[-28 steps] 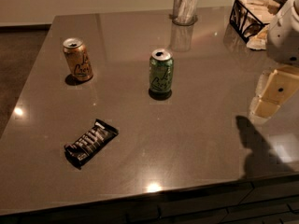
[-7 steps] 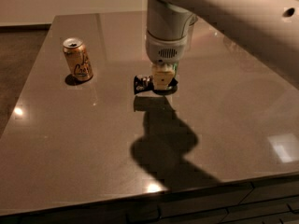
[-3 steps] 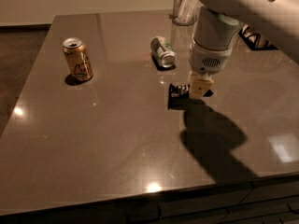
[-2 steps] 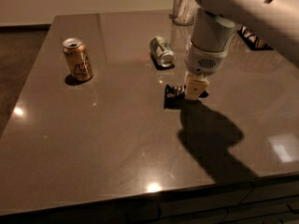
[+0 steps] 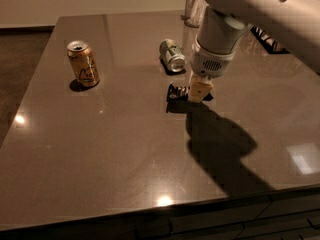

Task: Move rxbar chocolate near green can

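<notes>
The rxbar chocolate point(image 5: 176, 92), a black wrapper with white lettering, shows at both ends; the rest is hidden under my gripper point(image 5: 200, 90). The gripper hangs from the white arm, points down at the table's middle right, and is opening at the bar low over the tabletop. The green can point(image 5: 172, 55) lies on its side just behind and left of the bar, its silver top towards the front. A short gap separates the bar from the can.
An orange-gold can point(image 5: 83, 63) stands upright at the left. A clear glass point(image 5: 192, 8) stands at the back edge. A black wire basket point(image 5: 268, 38) sits at the back right behind the arm. The table's front edge point(image 5: 150, 215) is near.
The bar left the front left of the table and travelled with my gripper to the middle right. The green can, upright at first, now lies tipped over. Lately gripper and bar shifted slightly left.
</notes>
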You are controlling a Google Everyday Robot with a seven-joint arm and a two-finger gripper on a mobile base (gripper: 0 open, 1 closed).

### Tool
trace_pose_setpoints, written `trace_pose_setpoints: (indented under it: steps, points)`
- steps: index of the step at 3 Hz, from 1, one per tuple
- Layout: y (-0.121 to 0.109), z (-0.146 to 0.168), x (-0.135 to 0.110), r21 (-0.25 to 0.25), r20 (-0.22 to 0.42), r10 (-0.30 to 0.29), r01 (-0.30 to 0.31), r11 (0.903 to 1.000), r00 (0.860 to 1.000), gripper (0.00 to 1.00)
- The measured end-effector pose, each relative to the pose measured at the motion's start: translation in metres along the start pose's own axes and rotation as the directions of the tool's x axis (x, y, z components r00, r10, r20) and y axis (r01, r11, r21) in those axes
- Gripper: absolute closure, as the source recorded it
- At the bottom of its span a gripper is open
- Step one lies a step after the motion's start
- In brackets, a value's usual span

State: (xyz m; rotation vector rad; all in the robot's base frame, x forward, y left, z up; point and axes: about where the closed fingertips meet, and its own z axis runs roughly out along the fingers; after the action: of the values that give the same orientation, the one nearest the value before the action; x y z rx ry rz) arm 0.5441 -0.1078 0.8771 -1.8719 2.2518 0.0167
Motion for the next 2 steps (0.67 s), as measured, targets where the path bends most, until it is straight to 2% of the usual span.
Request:
trace_pose_setpoints:
  steps: [2]
  points:
    - [-0.0003,0.0015,-0.0016,0.002,0.001,-0.004,0.004,1.0,1.0,0.37]
